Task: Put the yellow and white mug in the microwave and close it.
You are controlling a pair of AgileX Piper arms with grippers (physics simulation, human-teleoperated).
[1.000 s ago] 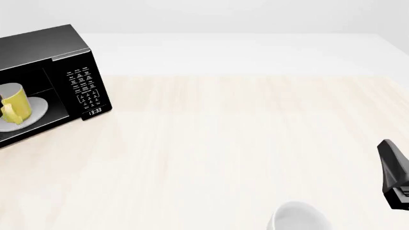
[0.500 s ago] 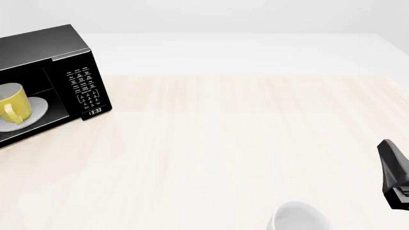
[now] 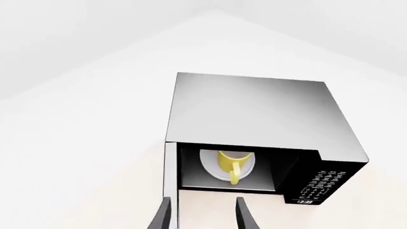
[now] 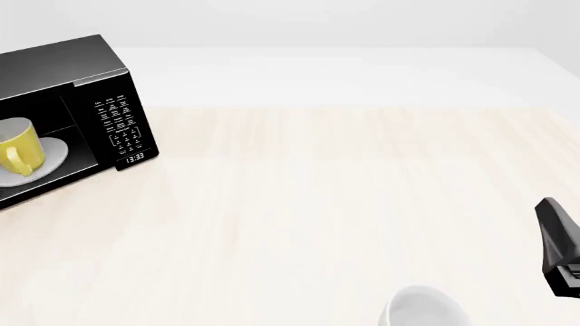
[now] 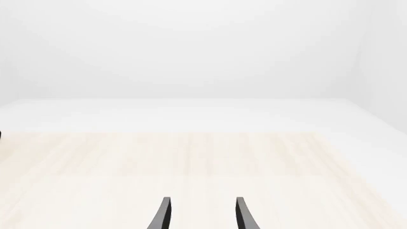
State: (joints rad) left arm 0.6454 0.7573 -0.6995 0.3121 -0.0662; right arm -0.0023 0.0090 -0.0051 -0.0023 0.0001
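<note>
The yellow and white mug (image 4: pixel 16 146) stands upright on the white turntable plate (image 4: pixel 53 155) inside the black microwave (image 4: pixel 64 64) at the table's far left. The left wrist view looks down on the microwave (image 3: pixel 254 109) from above and in front. There the mug (image 3: pixel 232 162) sits in the open cavity with its handle toward the opening, and the door (image 3: pixel 170 181) is swung open, seen edge-on. My left gripper (image 3: pixel 203 217) is open and empty, backed away from the opening. My right gripper (image 5: pixel 203 214) is open and empty over bare table at the right.
A larger white mug (image 4: pixel 422 309) sits at the table's near edge, right of centre. The right arm (image 4: pixel 557 244) shows at the right border of the front view. The keypad panel (image 4: pixel 122 125) faces the table's middle.
A second ago the mug sat slightly further right on the plate and looked tilted; it now rests upright. The right arm has not moved.
</note>
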